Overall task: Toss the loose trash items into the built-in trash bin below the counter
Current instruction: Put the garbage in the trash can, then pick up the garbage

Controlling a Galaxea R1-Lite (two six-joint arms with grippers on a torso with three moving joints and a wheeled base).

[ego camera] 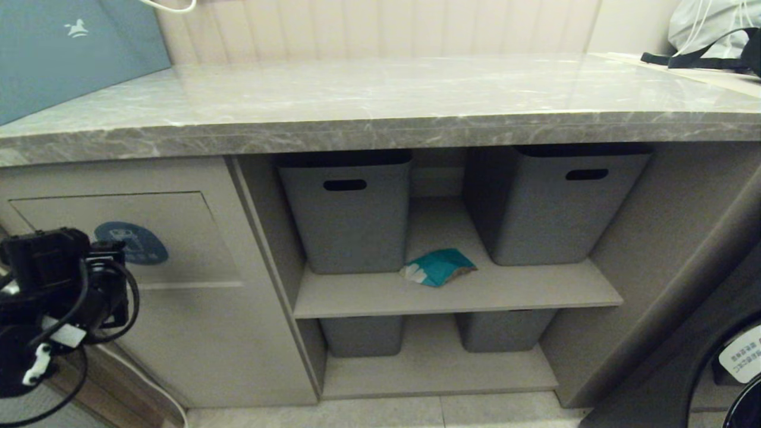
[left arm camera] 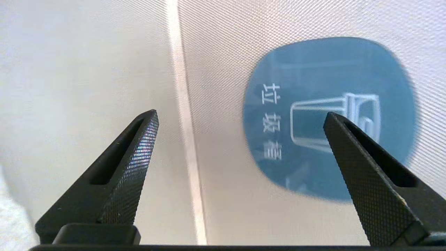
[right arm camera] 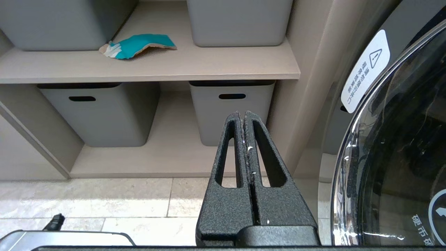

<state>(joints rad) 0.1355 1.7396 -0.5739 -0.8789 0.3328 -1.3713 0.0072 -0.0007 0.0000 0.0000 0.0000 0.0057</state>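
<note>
Down at the cabinet under the worktop [ego camera: 380, 128], the left gripper [left arm camera: 240, 118] is moving right in front of the bin flap [ego camera: 178, 238], with its fingers [left arm camera: 137, 150] spread wide and nothing between them. From the left wrist view you're basically staring at the blue oval bin sticker [left arm camera: 329, 118], super close, with one finger over the sticker and the other past the flap's edge seam. So as far as I can tell one trip is done or it's just moving at the bin, but the fingers are empty either way. What's clearly left: a teal packet [ego camera: 439, 267] with a white and brownish edge lies on the middle shelf [ego camera: 452, 294], lying flat between the two upper grey tubs [ego camera: 348, 211], well apart from the flap. I only see that one piece of trash anywhere; nothing loose on the marble slab itself, just a big blue-grey bag [ego camera: 65, 53] up at the left end and a whitish bag at the right end. The right gripper [right arm camera: 245, 115] is idle, low near the floor by a washer door [right arm camera: 393, 146], fingers pressed together on nothing. My guess: roughly halfway, the packet needs grabbing and pushing through the flap.
</note>
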